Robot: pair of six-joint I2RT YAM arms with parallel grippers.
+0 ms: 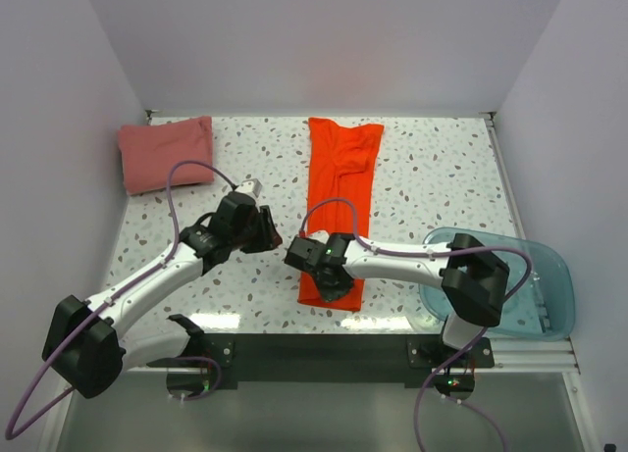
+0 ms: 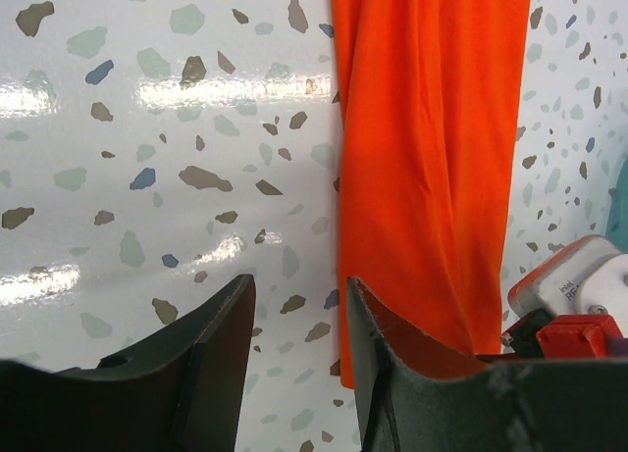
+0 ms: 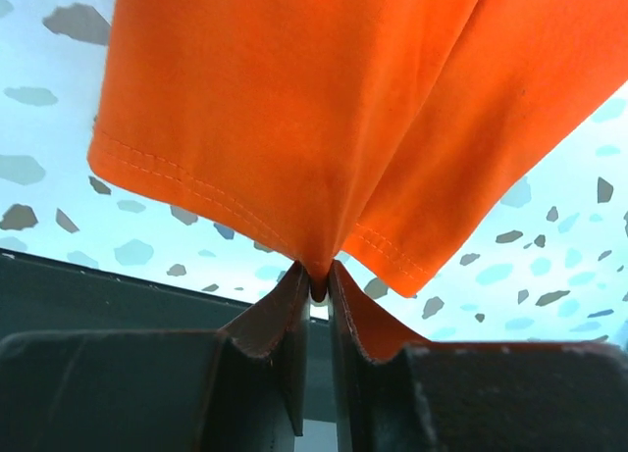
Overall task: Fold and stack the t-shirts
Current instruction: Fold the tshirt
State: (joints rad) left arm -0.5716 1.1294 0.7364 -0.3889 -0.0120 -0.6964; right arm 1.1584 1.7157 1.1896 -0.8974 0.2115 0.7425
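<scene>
Orange-red t-shirt (image 1: 343,177): narrow strip laid on the surface (image 1: 432,177), long axis near-to-far. Near hem is pinched in the right claw (image 3: 316,276). Left claw (image 2: 299,290), parted and empty, is held just left of the strip. Pink-red t-shirt (image 1: 165,153): folded, far-left corner.

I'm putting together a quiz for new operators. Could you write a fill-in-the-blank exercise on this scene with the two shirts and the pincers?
1. The right pincer is ____ on the hem of the orange t-shirt.
2. The left pincer, its jaws apart, holds ____.
3. The pink t-shirt lies folded at the far ____ corner of the table.
4. The blue tub sits at the table's near ____ corner.

Missing words: shut; nothing; left; right.
</scene>
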